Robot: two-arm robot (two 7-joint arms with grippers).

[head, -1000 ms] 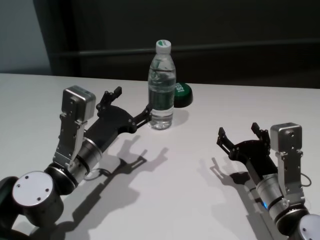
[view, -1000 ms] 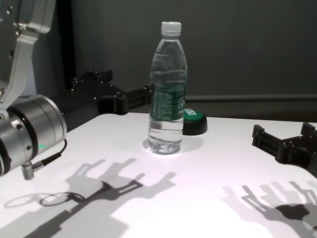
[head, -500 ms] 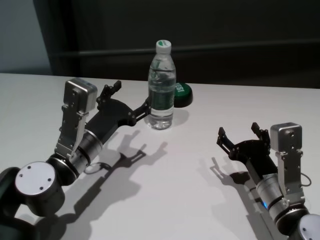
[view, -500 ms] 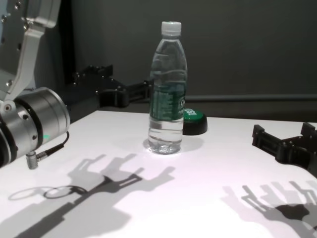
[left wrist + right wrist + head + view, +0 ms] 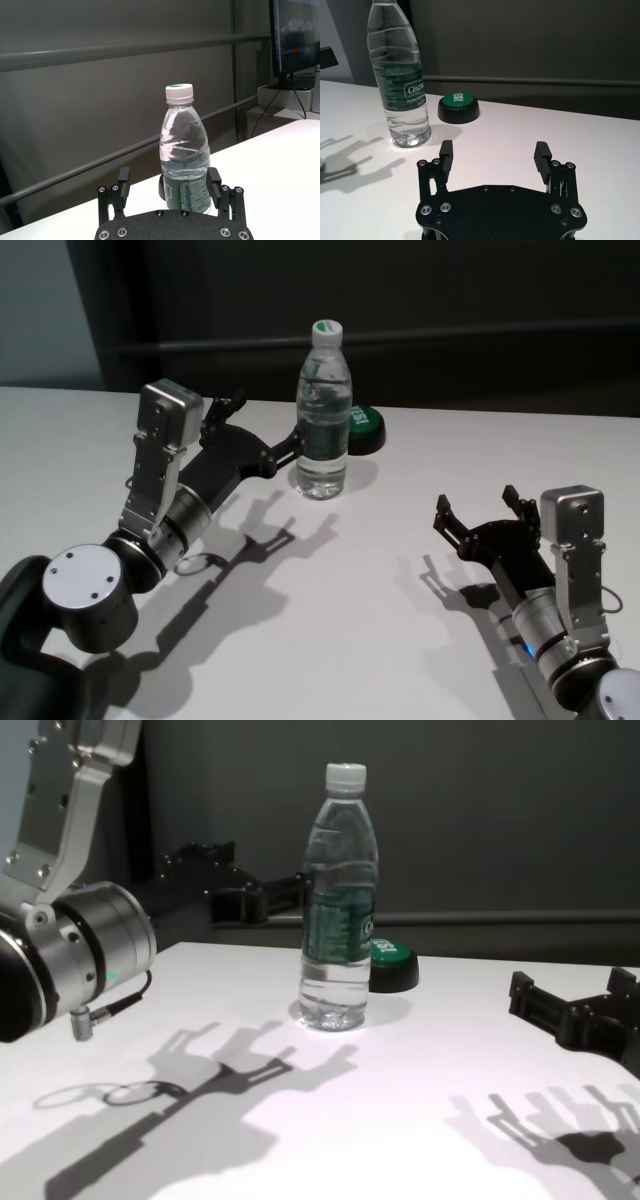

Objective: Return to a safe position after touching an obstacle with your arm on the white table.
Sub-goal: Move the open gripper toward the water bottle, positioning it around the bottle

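The obstacle, a clear water bottle (image 5: 322,425) with a white cap and green label, stands upright on the white table (image 5: 350,590) at the back middle. My left gripper (image 5: 265,428) is open and empty, raised above the table just left of the bottle. One fingertip (image 5: 292,452) is at the bottle's side; I cannot tell whether it touches. In the left wrist view the bottle (image 5: 185,160) stands just beyond the open fingers (image 5: 123,178). My right gripper (image 5: 478,505) is open and empty, low over the table at the right, well clear of the bottle (image 5: 400,85).
A low green-topped black button (image 5: 365,428) sits right behind the bottle, also in the right wrist view (image 5: 459,106) and the chest view (image 5: 392,965). A dark wall with a rail runs behind the table's far edge.
My left arm has lifted and swung its wrist up and back, carrying the gripper higher beside the bottle. The bottle has not moved. The right arm is still.
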